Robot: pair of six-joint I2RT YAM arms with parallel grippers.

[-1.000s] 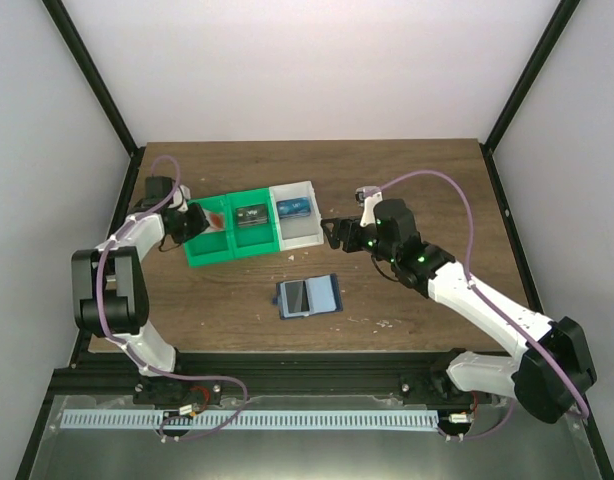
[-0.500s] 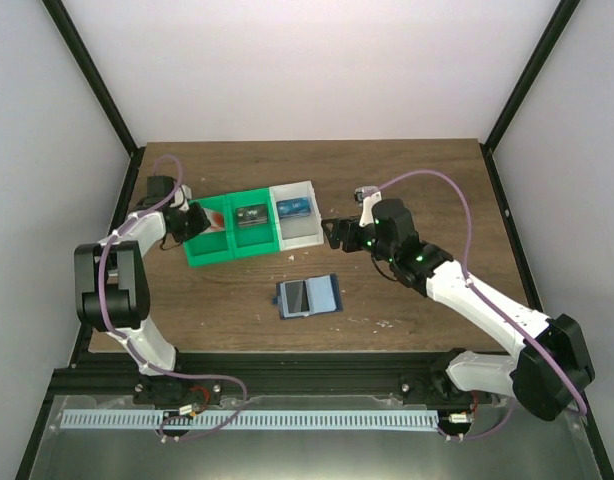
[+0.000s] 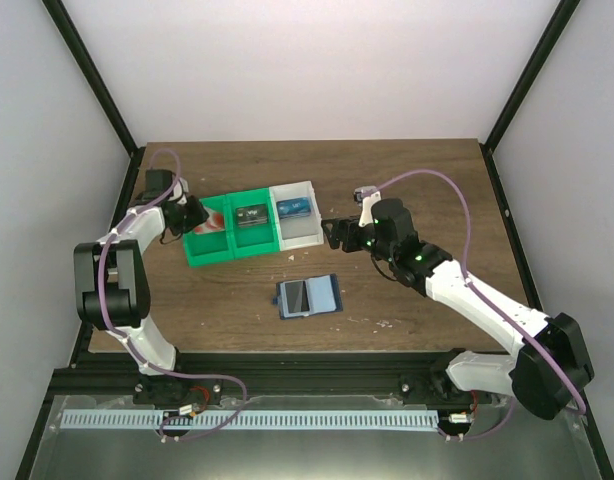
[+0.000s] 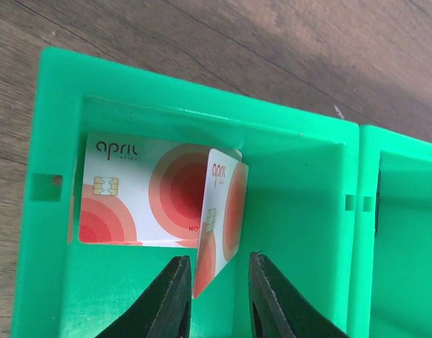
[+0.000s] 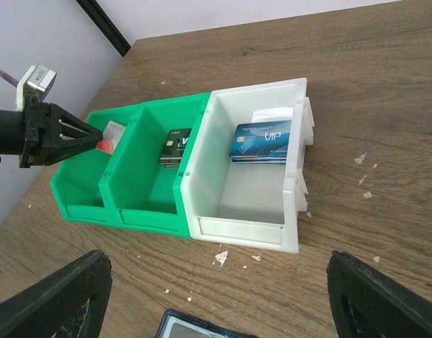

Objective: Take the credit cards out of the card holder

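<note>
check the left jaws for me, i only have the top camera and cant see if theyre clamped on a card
Observer: No. In the left wrist view the left jaws stand apart, with a red-and-white card on edge between them, inside the green bin.
Operator: anything else in that compartment
Observer: Yes, a second red-and-white card sits behind the upright one, its printed face and chip towards the camera.
Operator: and the right jaws
Observer: In the right wrist view the right jaws are wide open and holding nothing.
</note>
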